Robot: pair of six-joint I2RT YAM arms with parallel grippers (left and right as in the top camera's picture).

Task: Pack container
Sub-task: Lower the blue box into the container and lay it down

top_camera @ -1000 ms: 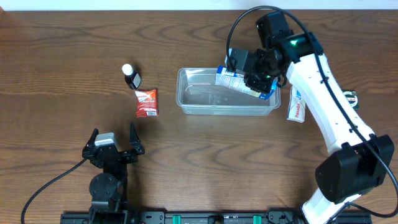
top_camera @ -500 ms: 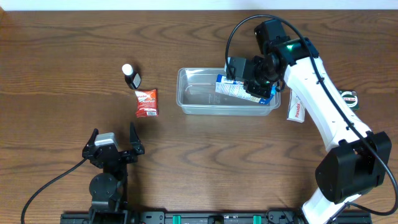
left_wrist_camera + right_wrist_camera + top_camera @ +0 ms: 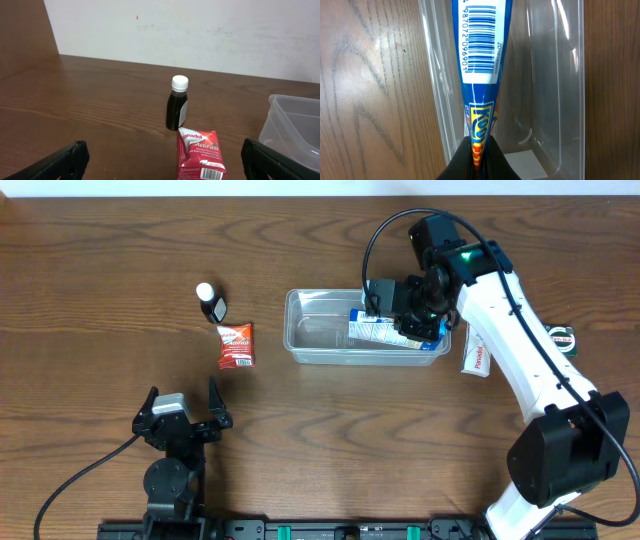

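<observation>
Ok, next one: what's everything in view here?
table: 1, brown wood, under everything
container: 1, clear, right of centre
blue packet: 1, blue and white, at the container's right end, held by the right pincer
bottle: 1, dark with white cap, upright, left of the container
red packet: 1, red, beside the bottle on its near side
white box: 1, white and red, just right of the container
round item: 1, dark, far right, too small to identify
left pincer: 1, black, open, empty, near edge
right pincer: 1, black, shut on the blue packet
</observation>
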